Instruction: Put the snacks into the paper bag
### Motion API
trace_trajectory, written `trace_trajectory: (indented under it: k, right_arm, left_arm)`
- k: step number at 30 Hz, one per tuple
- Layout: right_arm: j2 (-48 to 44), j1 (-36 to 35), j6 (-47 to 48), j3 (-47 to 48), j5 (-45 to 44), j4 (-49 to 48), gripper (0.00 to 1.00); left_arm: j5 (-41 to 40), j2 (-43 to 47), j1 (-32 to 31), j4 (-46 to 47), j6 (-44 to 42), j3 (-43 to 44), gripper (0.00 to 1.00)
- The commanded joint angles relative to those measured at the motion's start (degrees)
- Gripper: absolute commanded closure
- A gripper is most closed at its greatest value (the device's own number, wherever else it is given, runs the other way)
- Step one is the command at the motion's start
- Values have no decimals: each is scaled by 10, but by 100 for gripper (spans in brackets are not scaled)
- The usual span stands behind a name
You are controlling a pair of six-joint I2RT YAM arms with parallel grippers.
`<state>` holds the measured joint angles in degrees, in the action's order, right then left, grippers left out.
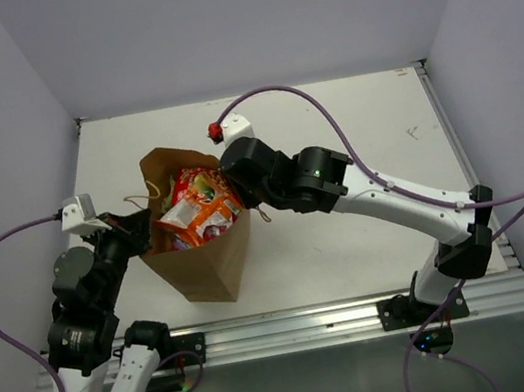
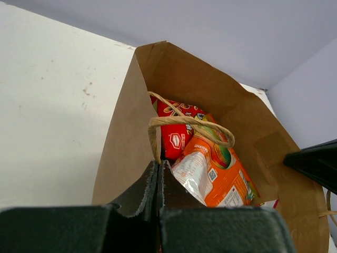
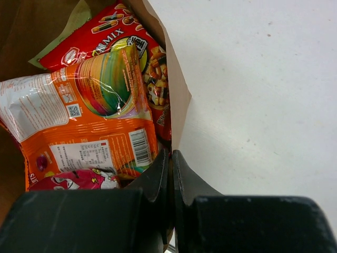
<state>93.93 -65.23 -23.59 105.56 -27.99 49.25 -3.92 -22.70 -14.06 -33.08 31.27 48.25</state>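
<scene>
The brown paper bag (image 1: 198,263) stands open at the table's left front, filled with snacks (image 1: 201,210). My left gripper (image 1: 142,225) is shut on the bag's left rim; the left wrist view shows its jaws (image 2: 158,166) pinching the paper edge (image 2: 131,126) beside a twisted handle (image 2: 189,122). My right gripper (image 1: 236,182) is shut on the bag's right rim; in the right wrist view (image 3: 170,157) the paper wall (image 3: 179,100) runs between its fingers. Inside lie an orange packet (image 3: 89,116), a red mix packet (image 3: 105,31), a pink one (image 3: 68,182) and a green edge (image 3: 73,21).
The white table (image 1: 352,129) extends around the bag, walled at back and sides. A metal rail (image 1: 345,318) runs along the near edge. The right arm's purple cable (image 1: 329,113) arcs over the table.
</scene>
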Motion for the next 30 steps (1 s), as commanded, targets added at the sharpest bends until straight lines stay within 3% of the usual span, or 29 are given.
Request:
trace_trajectory:
  k: [1,5,11,19,22,26,30]
  right_arm:
    - [-68,4,12,40,-60,10,100]
    - [-104,26,13,18,-78,26,100]
    - [-176,114,19,-47,-28,15,100]
    - [-167,208,51,-100,64,-28,100]
    - [-146,219,57,-113,78,-45,100]
    - [-129,230,60,-122,94,-59,100]
    - [-119,234,64,-115,100,-61,100]
  left_arm:
    - [66,-12,-4,123,52,-4,100]
    - [92,-45,-5,166,49,2,100]
    - [122,-103,-4,237,51,-3,100]
    - [148,-153,-23,321,63,-29,100]
    - [120,-176,-71,355,56,-39,100]
    - [19,-220,-198,383,28,-35,100]
    - [-56,-255,-284,386,5,-13,100]
